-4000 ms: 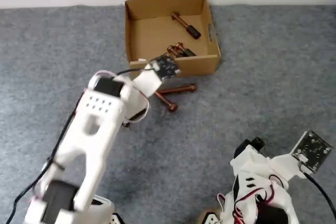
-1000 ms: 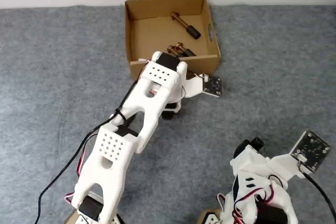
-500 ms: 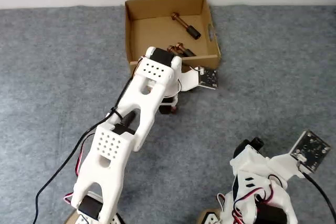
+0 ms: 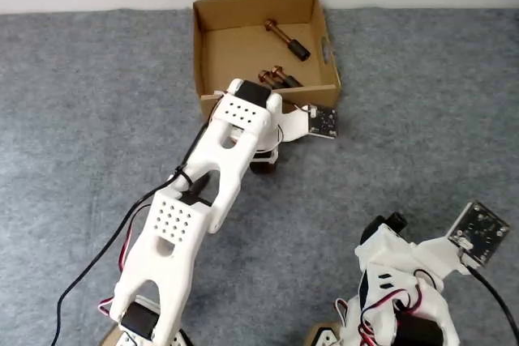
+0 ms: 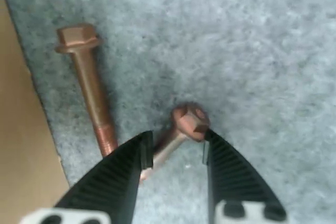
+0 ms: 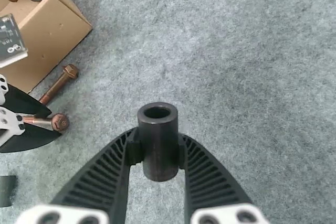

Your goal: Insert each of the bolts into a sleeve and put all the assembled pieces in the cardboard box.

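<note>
One bolt (image 5: 191, 120) is straddled by the open left gripper (image 5: 177, 142) just beside the cardboard box (image 4: 320, 100); a sleeve (image 6: 157, 129) is clamped in the right gripper (image 6: 157, 150), well apart.

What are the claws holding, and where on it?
Right gripper: black sleeve, by its sides. Left gripper straddles a bolt near its head; not gripped.

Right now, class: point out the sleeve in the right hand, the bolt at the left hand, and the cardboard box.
sleeve (image 6: 157, 142): right wrist view, side wall.
bolt (image 5: 190, 120): left wrist view, hex head.
cardboard box (image 4: 251, 7): high view, back wall.
</note>
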Available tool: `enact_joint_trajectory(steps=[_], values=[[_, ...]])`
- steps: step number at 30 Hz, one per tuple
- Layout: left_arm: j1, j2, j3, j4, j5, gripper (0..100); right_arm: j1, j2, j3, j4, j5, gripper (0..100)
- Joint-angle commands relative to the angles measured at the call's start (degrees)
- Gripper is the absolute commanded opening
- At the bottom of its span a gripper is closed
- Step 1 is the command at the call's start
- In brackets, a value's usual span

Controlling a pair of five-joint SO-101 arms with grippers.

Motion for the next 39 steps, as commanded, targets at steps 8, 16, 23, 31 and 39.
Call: enact_joint_trajectory(steps=[8, 16, 23, 31, 39], values=[[1.0, 2.8, -0.7, 9.3, -4.0, 11, 0.5, -0.1, -0.2, -1.8, 0.6, 0.8], [0.9, 1.6, -0.4, 9.4, -3.6, 4, 0.5, -0.1, -0.2, -1.8, 0.6, 0.8], [1.0, 1.6, -0.4, 9.4, -3.5, 4, 0.5, -0.1, -0.2, -1.8, 0.6, 0.8], [2.6, -1.2, -0.7, 9.4, 9.6, 0, 0.4, -0.1, -0.2, -1.8, 0.6, 0.8], [4.1, -14.8, 2.3, 9.4, 23.9, 0, 0.3, -0.1, -0.2, -1.8, 0.6, 0.8]])
